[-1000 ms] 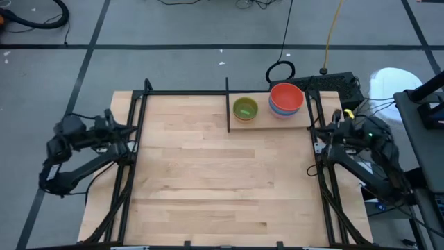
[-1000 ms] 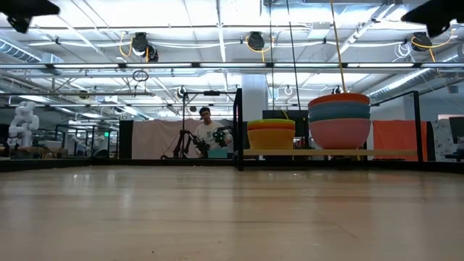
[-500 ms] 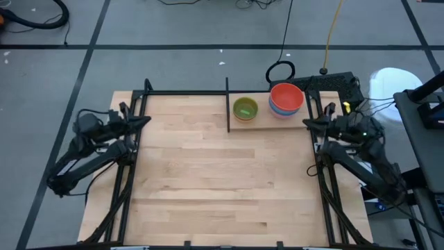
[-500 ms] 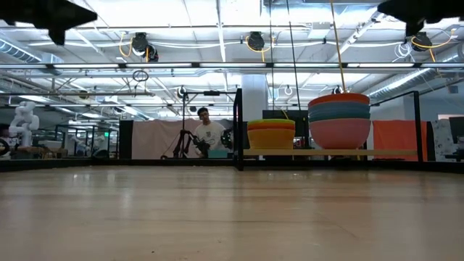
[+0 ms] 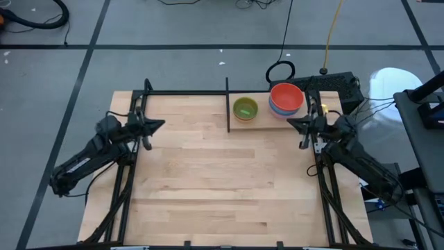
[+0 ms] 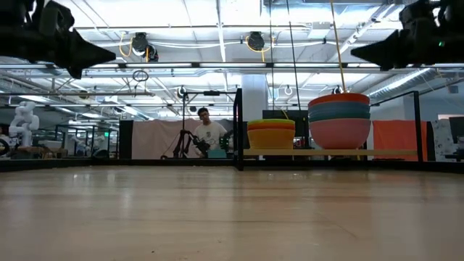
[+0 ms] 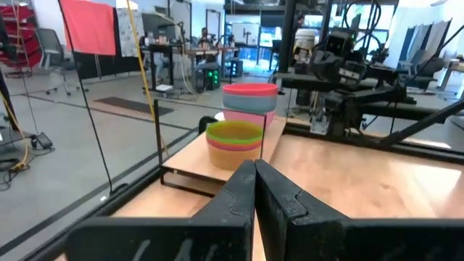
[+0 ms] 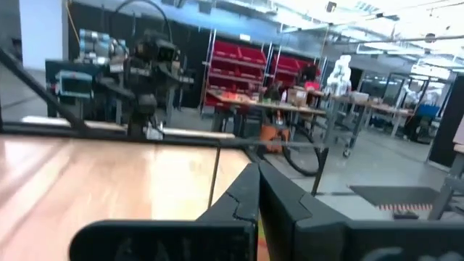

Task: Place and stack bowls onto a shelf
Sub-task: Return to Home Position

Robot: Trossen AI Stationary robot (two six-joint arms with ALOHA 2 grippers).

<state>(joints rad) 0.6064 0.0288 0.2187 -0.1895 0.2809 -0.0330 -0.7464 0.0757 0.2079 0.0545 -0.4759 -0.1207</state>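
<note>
Pale tabletop [image 5: 222, 187] fills our view; on its far right, the shelf [image 5: 262, 123] holds a green-topped stack [image 5: 245, 108] and a red-topped stack [image 5: 286, 97] of bowls. We see the left gripper [image 5: 159, 125] and right gripper [image 5: 291, 123] hovering at either side, fingers pressed together.

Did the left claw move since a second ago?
Yes. The left gripper has slid inward, crossing the black rail on its side, toward the middle of the tabletop.

From above, the round red plastic bowl [image 5: 286, 94] hides all but a blue and a pink rim [image 5: 277, 110] beneath it; the small green plastic bowl [image 5: 245, 108] covers its stack. The low view's top edge crops the left arm [image 6: 54, 42] and right arm [image 6: 409, 40].
</note>
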